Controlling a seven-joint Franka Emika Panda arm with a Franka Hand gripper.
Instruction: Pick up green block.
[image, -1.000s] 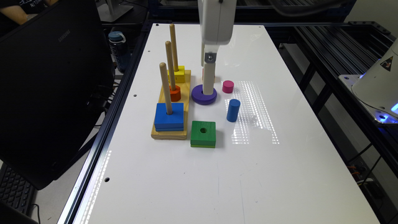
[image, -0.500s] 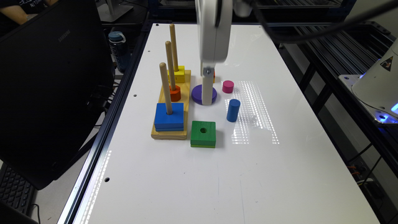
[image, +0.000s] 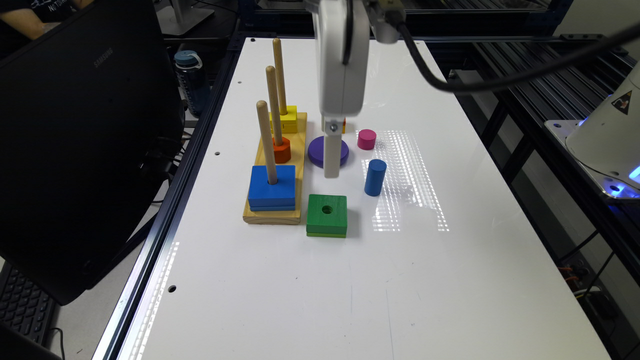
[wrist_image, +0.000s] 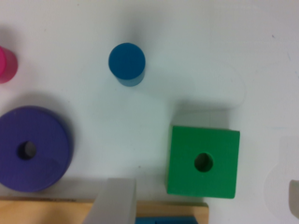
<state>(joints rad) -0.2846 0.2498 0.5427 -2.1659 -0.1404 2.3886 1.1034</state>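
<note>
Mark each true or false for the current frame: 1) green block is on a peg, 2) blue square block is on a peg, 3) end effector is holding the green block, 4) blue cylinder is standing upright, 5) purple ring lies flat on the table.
1) False. The green block lies flat on the table, beside the wooden peg base.
2) True. The blue square block sits on the nearest peg.
3) False. The end effector hangs above the table near the purple ring, apart from the green block.
4) True. The blue cylinder stands on end.
5) True.
</note>
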